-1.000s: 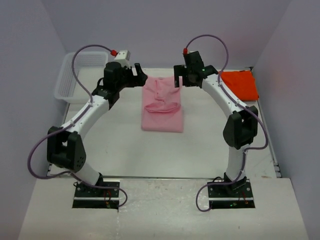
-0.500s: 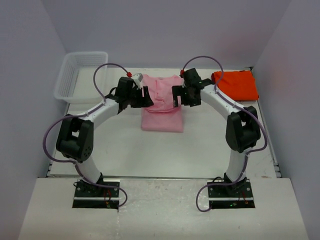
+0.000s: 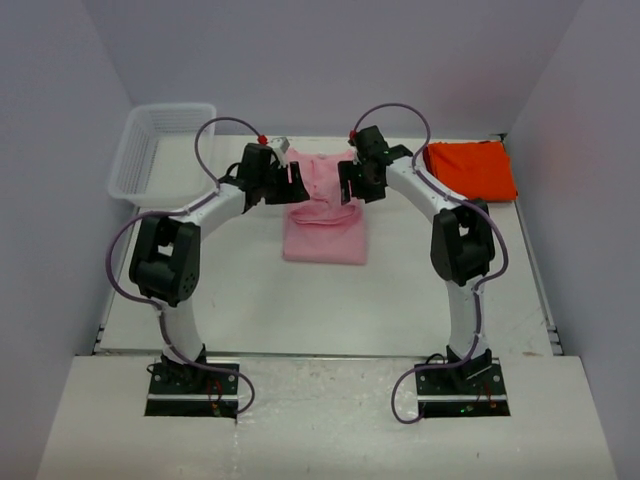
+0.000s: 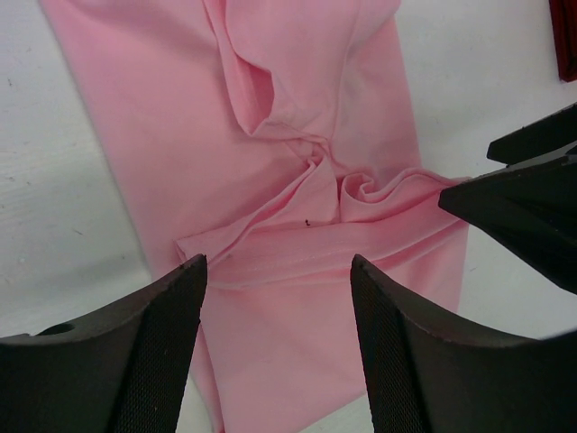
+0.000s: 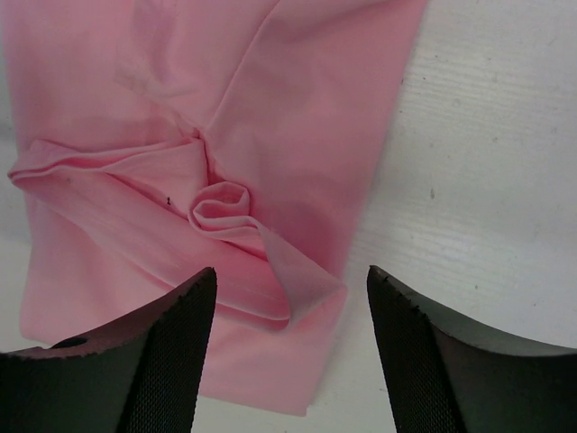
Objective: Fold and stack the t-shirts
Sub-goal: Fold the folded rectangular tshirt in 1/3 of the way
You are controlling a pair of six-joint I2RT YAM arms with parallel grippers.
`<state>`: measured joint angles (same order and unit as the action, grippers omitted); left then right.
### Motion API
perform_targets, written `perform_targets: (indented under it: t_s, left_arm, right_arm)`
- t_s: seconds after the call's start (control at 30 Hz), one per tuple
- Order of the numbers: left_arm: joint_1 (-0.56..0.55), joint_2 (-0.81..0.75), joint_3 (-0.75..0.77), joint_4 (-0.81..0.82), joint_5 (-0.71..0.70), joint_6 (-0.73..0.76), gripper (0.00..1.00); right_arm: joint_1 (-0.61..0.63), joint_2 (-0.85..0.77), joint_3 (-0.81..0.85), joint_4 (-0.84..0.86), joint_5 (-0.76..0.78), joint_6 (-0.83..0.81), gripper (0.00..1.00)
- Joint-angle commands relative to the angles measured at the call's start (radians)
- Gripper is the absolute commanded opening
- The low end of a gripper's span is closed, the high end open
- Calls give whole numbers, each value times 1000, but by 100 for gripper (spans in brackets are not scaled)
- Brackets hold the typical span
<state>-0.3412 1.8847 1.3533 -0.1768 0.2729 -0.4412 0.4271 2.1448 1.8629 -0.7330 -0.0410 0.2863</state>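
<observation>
Pink t-shirt (image 3: 323, 228) rumpled mid-table, left gripper (image 4: 278, 269) and right gripper (image 5: 291, 278) over its bunched fold, jaws apart, orange-red t-shirt (image 3: 472, 168) far right

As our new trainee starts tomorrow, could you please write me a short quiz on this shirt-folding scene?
1. True or false: the orange shirt lies on the pink shirt.
2. Both pairs of jaws hang open over: A the pink shirt; B the orange shirt; C bare table.
3. In which corner of the table is the basket?
Key: 1 false, the shirts lie apart; 2 A; 3 the far left corner.
</observation>
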Motion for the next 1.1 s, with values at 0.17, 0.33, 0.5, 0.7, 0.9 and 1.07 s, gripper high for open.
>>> perform_targets:
  t_s: [0.17, 0.33, 0.5, 0.7, 0.9, 1.07]
  left_arm:
    - [18, 88, 108, -73, -43, 65, 66]
    - [19, 122, 113, -63, -37, 68, 66]
    - [22, 140, 118, -63, -26, 71, 66]
    - [27, 137, 113, -61, -29, 78, 66]
    - [33, 151, 124, -61, -24, 85, 66]
    - [33, 162, 124, -63, -6, 90, 66]
  right_arm:
    - [-1, 21, 9, -32, 39, -16, 67]
    - [-5, 24, 4, -28, 39, -12, 59]
    - [-8, 20, -13, -28, 39, -4, 52]
    - [-11, 6, -56, -11, 39, -6, 49]
    - [-11, 10, -47, -9, 39, 1, 27]
    - [-10, 9, -31, -11, 58, -1, 18]
